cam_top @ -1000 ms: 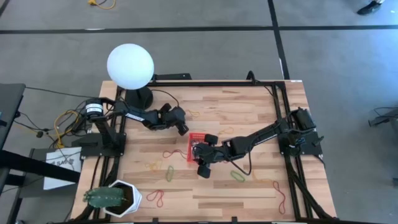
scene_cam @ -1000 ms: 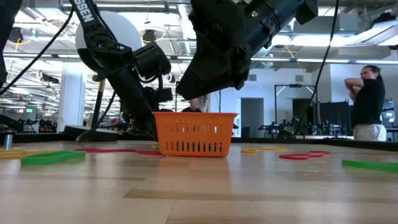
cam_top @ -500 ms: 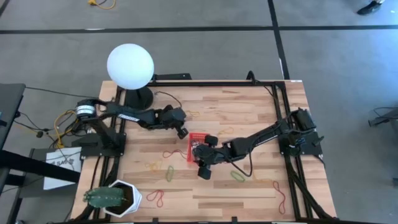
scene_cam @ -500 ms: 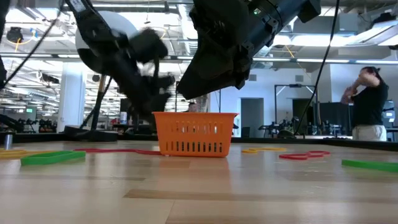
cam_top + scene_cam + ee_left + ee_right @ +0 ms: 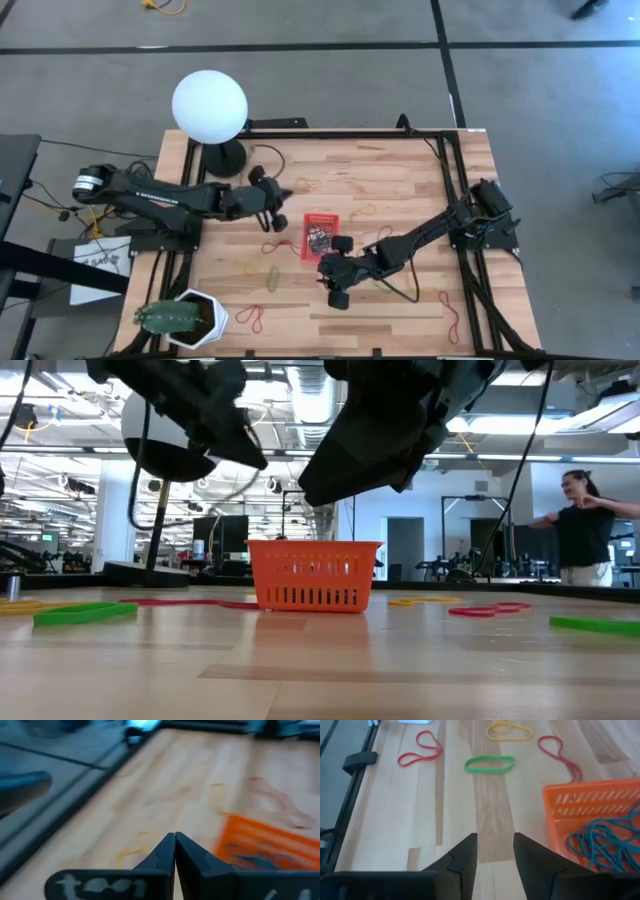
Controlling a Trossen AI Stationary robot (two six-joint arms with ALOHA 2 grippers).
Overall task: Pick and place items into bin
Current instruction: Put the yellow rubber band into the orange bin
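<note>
The red mesh bin (image 5: 320, 233) stands mid-table with tangled bluish bands inside (image 5: 600, 840). Loose rubber bands lie flat on the wood: green (image 5: 489, 765), yellow (image 5: 509, 730) and red (image 5: 420, 749). My left gripper (image 5: 284, 194) hovers shut and empty, above the table and left of the bin, with its fingers closed together (image 5: 175, 847). My right gripper (image 5: 494, 847) stands open over bare wood just off the bin's near side (image 5: 326, 270), nothing between its fingers.
A white hexagonal plant pot (image 5: 186, 318) sits at the near left corner and a white globe lamp (image 5: 208, 105) at the far left. More bands lie far of the bin (image 5: 310, 183) and near the right edge (image 5: 446, 300). A person (image 5: 584, 530) stands beyond the table.
My left gripper has risen but stayed near the bin's far-left side, its arm stretched out. My right gripper has slid from above the bin toward the table's near edge, still open.
</note>
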